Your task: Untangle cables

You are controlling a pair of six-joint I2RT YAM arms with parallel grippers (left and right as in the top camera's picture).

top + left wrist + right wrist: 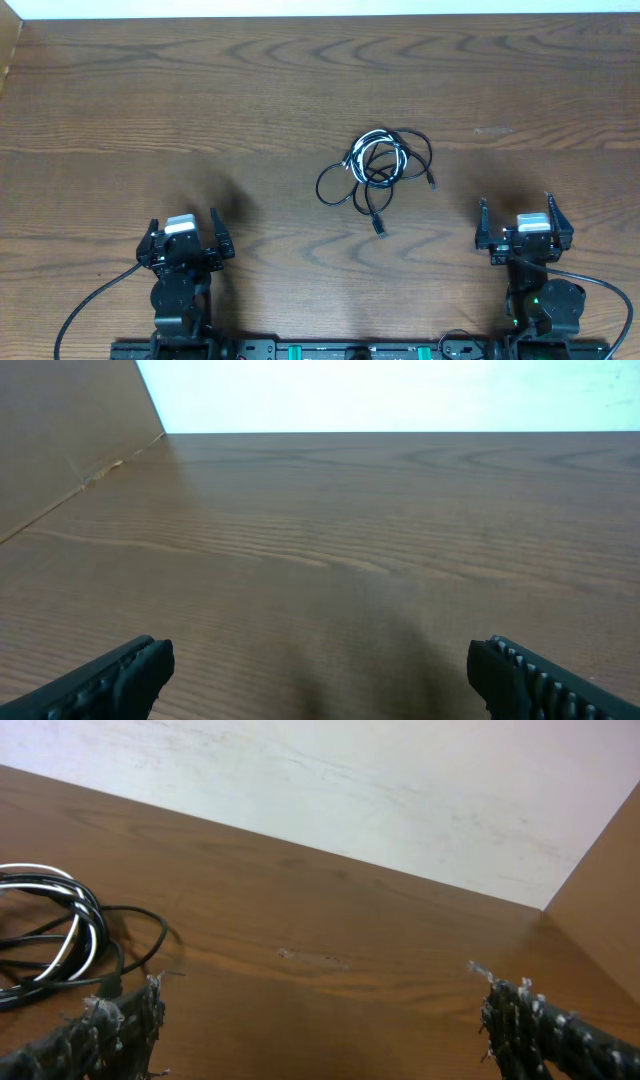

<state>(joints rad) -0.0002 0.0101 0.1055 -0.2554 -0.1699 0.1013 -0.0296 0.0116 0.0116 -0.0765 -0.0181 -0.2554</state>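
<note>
Cables [375, 170] sit mid-worktop [200, 100], one loose knot, ahead of both arms and between them; they are nearer your right arm, up and to its left; the right wrist view catches them at its left edge [60, 935], the left wrist view shows none; left jaws wide, nothing held; right jaws wide, nothing held; thin limp cords, black loops around a white cable [372, 148]; one black tail [377, 215] runs towards the arms, ending in a small plug; worktop is dark wood grain, smooth.
</note>
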